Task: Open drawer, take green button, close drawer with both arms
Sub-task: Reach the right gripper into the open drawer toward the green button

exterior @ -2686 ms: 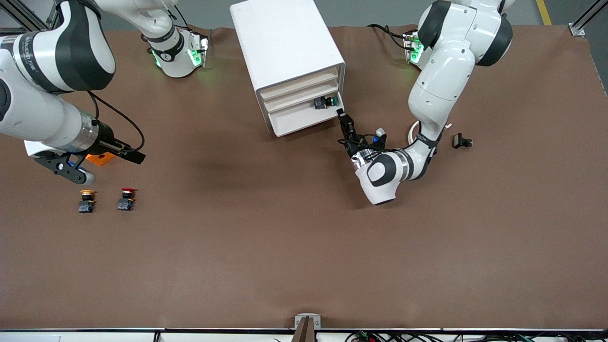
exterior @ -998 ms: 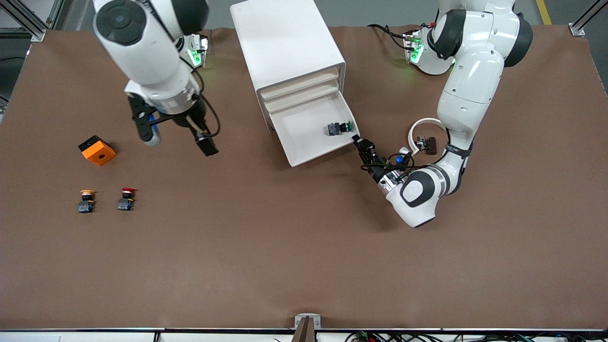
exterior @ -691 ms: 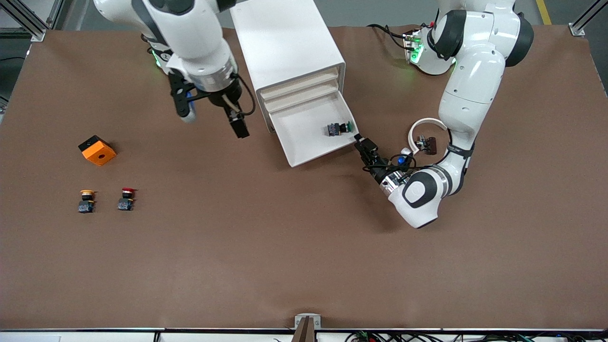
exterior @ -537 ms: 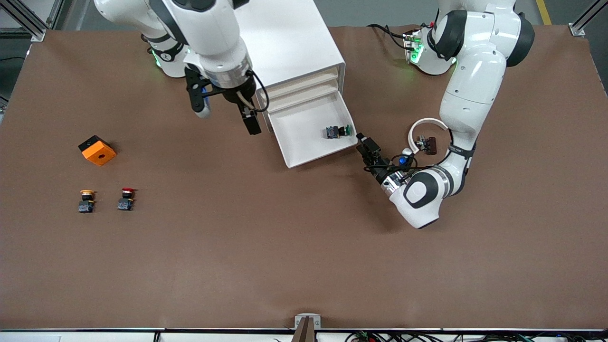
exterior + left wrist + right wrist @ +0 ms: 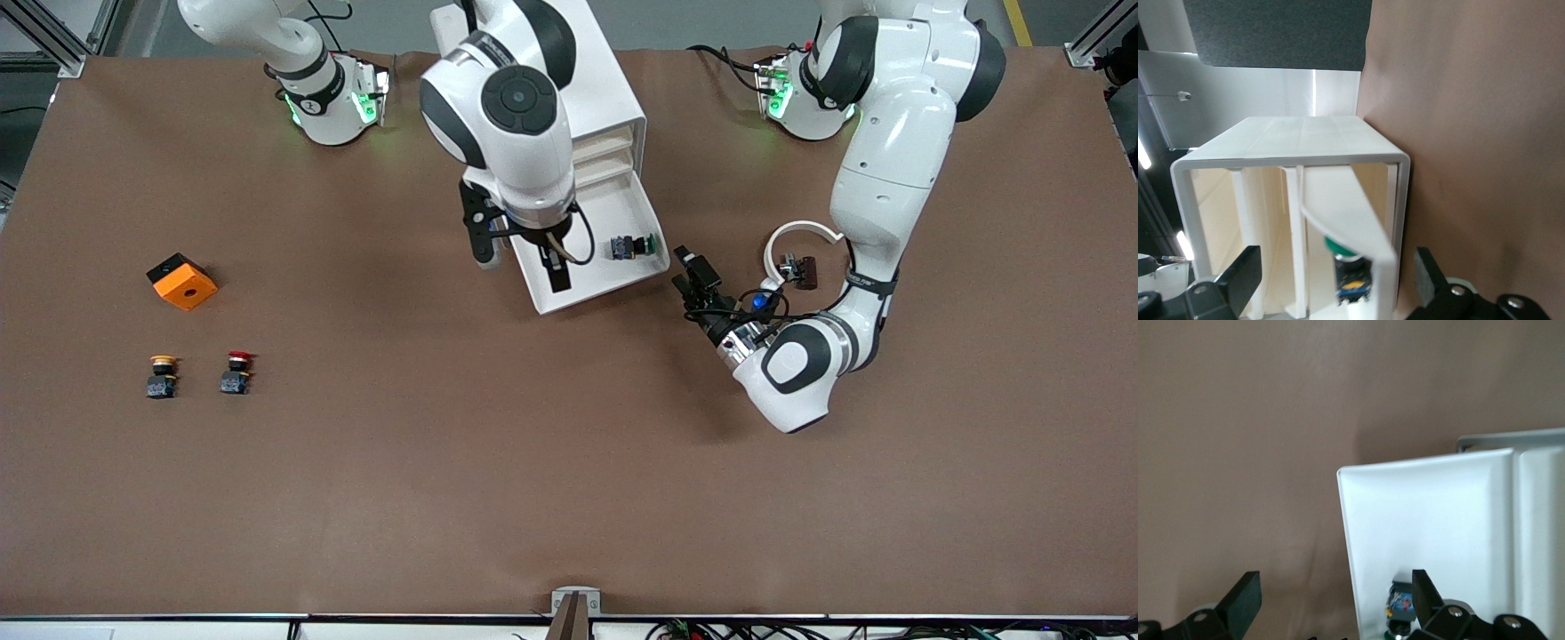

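Lowest drawer (image 5: pixel 589 258) of the white cabinet (image 5: pixel 533 80) pulled out, near the tabletop's edge by the robots' bases; green-capped button (image 5: pixel 629 246) lying inside, in the corner toward the left arm's end. Left gripper (image 5: pixel 689 269) released, fingers spread, just beside the drawer front, holding nothing. Right gripper (image 5: pixel 520 252) spread wide over the drawer's edge toward the right arm's end, empty. Opening apparently done; taking the button in hand. Next likely: shifting the right gripper across over the button, lowering, clamping on its base, lifting clear
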`<state>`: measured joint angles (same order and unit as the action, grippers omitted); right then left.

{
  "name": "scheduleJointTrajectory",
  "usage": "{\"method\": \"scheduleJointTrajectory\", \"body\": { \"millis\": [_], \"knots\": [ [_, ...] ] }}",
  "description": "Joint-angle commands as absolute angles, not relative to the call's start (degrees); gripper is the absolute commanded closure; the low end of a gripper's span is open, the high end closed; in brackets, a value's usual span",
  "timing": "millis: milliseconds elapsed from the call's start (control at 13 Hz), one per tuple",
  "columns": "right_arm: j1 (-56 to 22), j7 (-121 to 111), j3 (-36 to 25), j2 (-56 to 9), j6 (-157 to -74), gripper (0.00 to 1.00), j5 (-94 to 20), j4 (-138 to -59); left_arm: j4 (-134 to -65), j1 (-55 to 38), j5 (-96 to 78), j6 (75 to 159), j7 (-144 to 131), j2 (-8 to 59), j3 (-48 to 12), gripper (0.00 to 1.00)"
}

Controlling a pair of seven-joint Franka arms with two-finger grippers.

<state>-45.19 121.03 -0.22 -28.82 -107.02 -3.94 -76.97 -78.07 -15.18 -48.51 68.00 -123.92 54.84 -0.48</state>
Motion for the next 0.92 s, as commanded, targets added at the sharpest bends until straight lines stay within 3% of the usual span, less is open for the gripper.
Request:
{"method": "scheduleJointTrajectory", "body": {
  "millis": [0, 460, 844],
  "knots": [
    [-46.8, 123.0, -0.9, -30.9, -107.5, 0.00, -6.0, -73.9, -77.0, -14.8, -43.7, 66.6, -122.1, 51.9, -1.5, 0.00],
    [-49.7, 122.4, -0.8, -35.9, -109.1, 0.00, -7.1, -73.7, -72.2, -15.6, -24.7, 65.8, -112.4, 48.5, -6.5, 0.00],
    [-53.6, 123.0, -0.8, -38.6, -111.4, 0.00, -7.6, -73.7, -72.2, -15.1, -13.2, 65.9, -91.4, 39.0, -6.6, 0.00]
  ]
}}
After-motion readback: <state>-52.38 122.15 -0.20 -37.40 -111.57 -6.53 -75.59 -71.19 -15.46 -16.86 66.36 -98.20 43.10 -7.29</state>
